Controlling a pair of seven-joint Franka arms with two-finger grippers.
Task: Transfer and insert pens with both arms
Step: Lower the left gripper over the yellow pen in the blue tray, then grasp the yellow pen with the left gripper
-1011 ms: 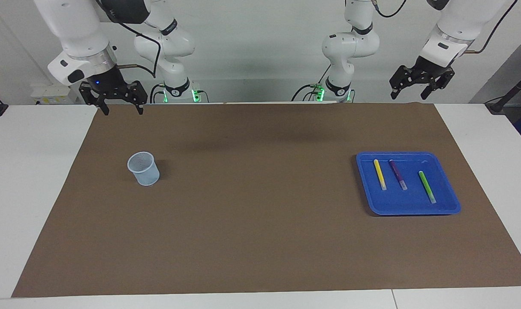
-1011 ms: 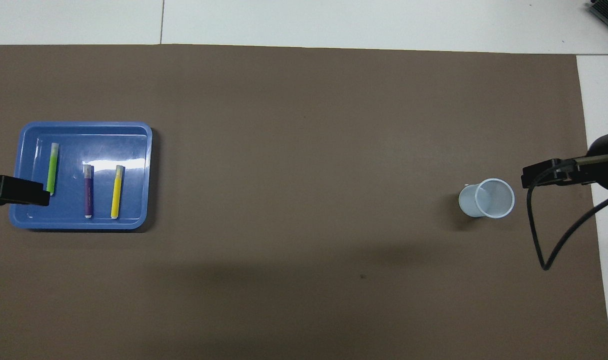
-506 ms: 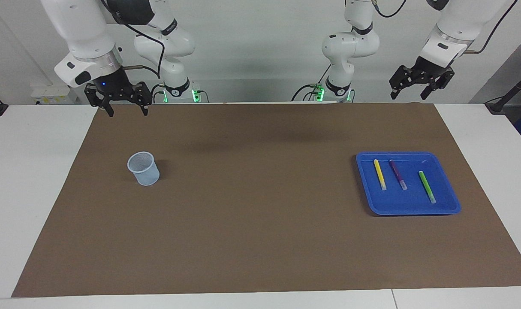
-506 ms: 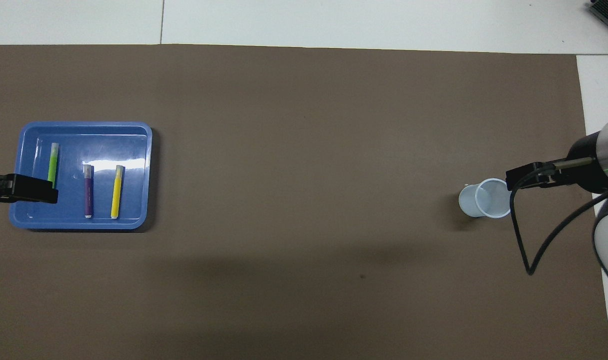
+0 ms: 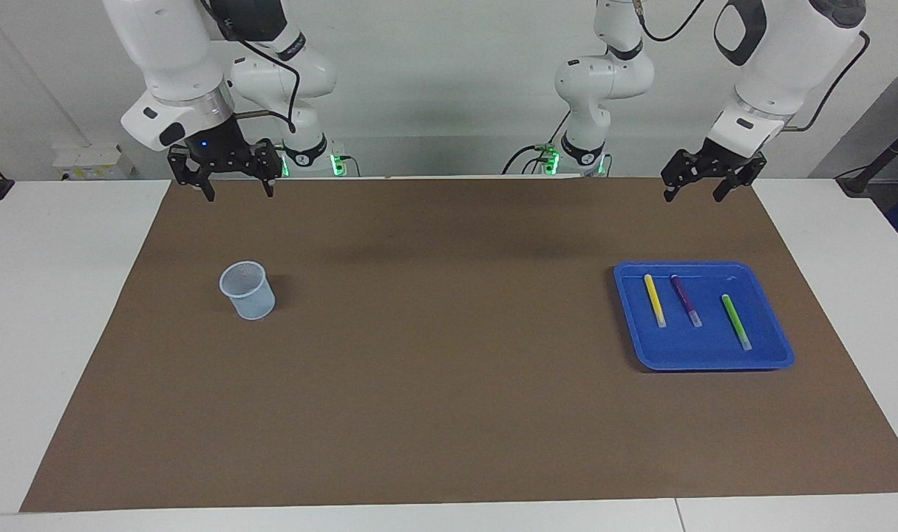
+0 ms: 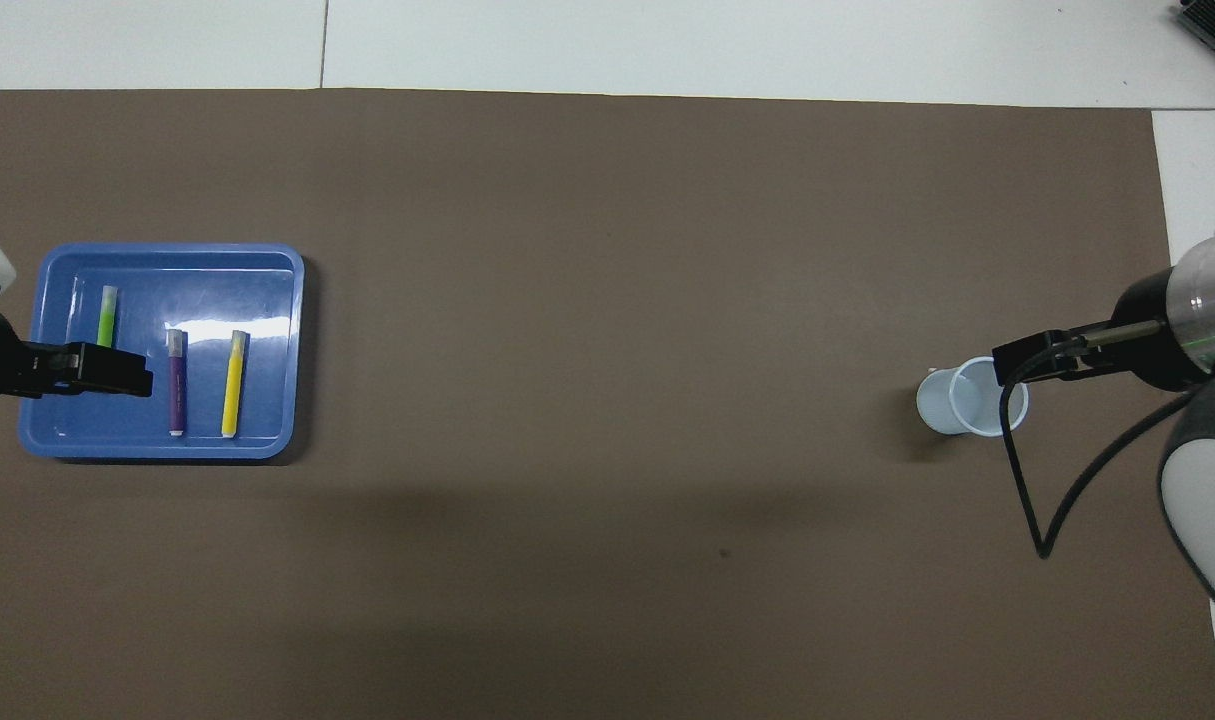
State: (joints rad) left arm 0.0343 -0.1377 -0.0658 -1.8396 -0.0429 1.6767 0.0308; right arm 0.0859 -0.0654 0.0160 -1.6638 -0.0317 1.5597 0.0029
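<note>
Three pens lie side by side in a blue tray (image 5: 703, 355) at the left arm's end of the table: yellow (image 5: 655, 300), purple (image 5: 685, 300) and green (image 5: 736, 321). My left gripper (image 5: 692, 196) is open, empty and raised in the air. In the overhead view it (image 6: 107, 368) covers the near end of the green pen (image 6: 107, 312). The purple pen (image 6: 176, 385) and yellow pen (image 6: 234, 385) show in full. My right gripper (image 5: 239, 193) is open, empty and raised. In the overhead view it (image 6: 1029, 357) overlaps the rim of a pale cup (image 6: 967, 400).
The pale blue cup (image 5: 248, 290) stands upright on the brown mat (image 5: 449, 384) toward the right arm's end. The tray's rim (image 6: 167, 250) shows in the overhead view. White tabletop borders the mat at both ends.
Both grippers have moved inward. The left one has come lower and now covers more of the green pen in the overhead view. The right one has shifted over the cup's rim.
</note>
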